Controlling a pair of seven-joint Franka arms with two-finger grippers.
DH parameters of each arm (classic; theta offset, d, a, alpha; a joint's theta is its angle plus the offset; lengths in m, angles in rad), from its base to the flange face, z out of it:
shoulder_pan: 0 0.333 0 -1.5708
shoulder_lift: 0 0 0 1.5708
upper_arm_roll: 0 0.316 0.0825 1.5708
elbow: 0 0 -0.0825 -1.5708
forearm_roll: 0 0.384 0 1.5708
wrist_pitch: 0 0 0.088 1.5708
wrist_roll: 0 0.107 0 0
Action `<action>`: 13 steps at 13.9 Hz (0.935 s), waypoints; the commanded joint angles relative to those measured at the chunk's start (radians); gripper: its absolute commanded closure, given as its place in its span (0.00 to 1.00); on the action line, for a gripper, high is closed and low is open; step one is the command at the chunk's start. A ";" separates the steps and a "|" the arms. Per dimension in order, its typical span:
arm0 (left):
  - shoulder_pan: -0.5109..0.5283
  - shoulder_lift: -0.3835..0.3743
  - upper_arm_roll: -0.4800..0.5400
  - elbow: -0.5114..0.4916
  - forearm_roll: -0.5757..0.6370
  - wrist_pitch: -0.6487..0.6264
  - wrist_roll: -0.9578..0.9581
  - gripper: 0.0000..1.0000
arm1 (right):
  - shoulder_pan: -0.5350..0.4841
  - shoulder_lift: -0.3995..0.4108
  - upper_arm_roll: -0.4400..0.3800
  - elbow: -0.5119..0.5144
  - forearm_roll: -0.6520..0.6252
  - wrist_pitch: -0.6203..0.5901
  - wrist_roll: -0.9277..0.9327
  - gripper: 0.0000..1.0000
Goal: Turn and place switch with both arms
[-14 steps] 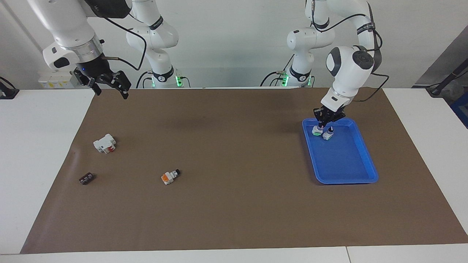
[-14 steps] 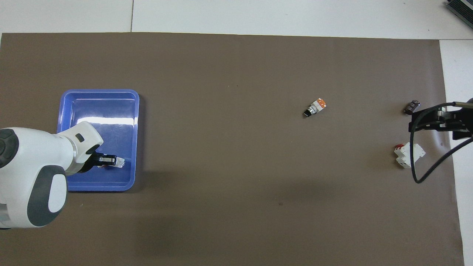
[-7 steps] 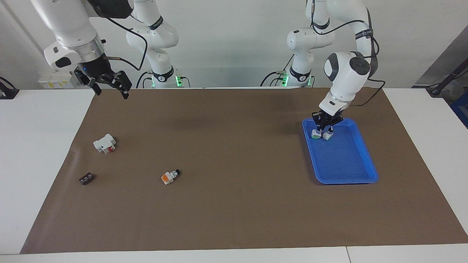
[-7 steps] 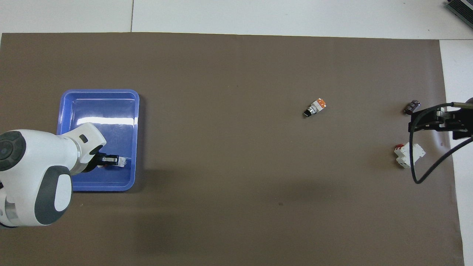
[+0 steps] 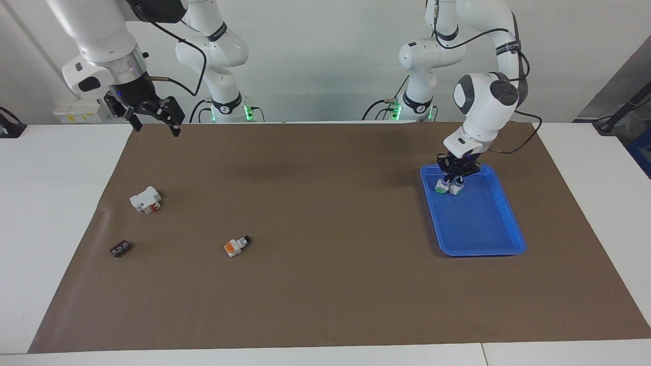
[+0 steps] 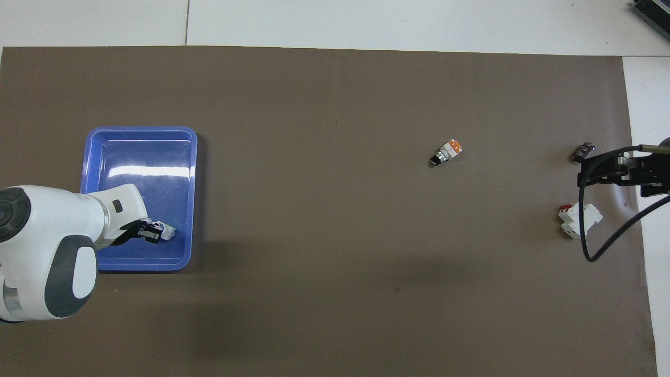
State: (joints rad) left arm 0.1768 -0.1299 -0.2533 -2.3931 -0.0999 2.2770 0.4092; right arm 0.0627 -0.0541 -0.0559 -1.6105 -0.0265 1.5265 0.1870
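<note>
The switch (image 5: 440, 188), white with a green edge, is in the blue tray (image 5: 488, 239) at the corner nearest the robots. My left gripper (image 5: 454, 178) reaches down into the tray and looks shut on the switch, which is at or just above the tray floor. In the overhead view the switch (image 6: 167, 230) shows at the tip of the left gripper (image 6: 152, 231). My right gripper (image 5: 155, 124) is open and empty. It hangs in the air over the mat's edge at the right arm's end and waits.
A second small white piece (image 5: 457, 189) stands beside the switch in the tray. An orange-white switch with a black tip (image 5: 236, 246), a white block with red (image 5: 145, 199) and a small dark part (image 5: 120, 248) lie on the brown mat toward the right arm's end.
My left wrist has turned and the switch has sunk slightly in the tray. My right gripper has shifted only slightly.
</note>
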 commanded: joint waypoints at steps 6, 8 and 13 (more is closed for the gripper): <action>0.055 -0.011 -0.004 -0.021 0.014 0.010 0.172 1.00 | -0.001 -0.006 0.005 0.003 -0.012 -0.017 0.002 0.00; 0.073 -0.011 -0.004 -0.021 0.014 0.012 0.210 1.00 | 0.000 -0.006 0.005 0.003 -0.012 -0.020 0.002 0.00; 0.101 -0.010 -0.004 -0.020 0.014 0.016 0.267 1.00 | 0.000 -0.006 0.005 0.003 -0.012 -0.023 0.002 0.00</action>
State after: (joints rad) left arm 0.2708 -0.1298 -0.2523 -2.3939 -0.0999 2.2770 0.6651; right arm 0.0629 -0.0541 -0.0554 -1.6105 -0.0265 1.5255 0.1870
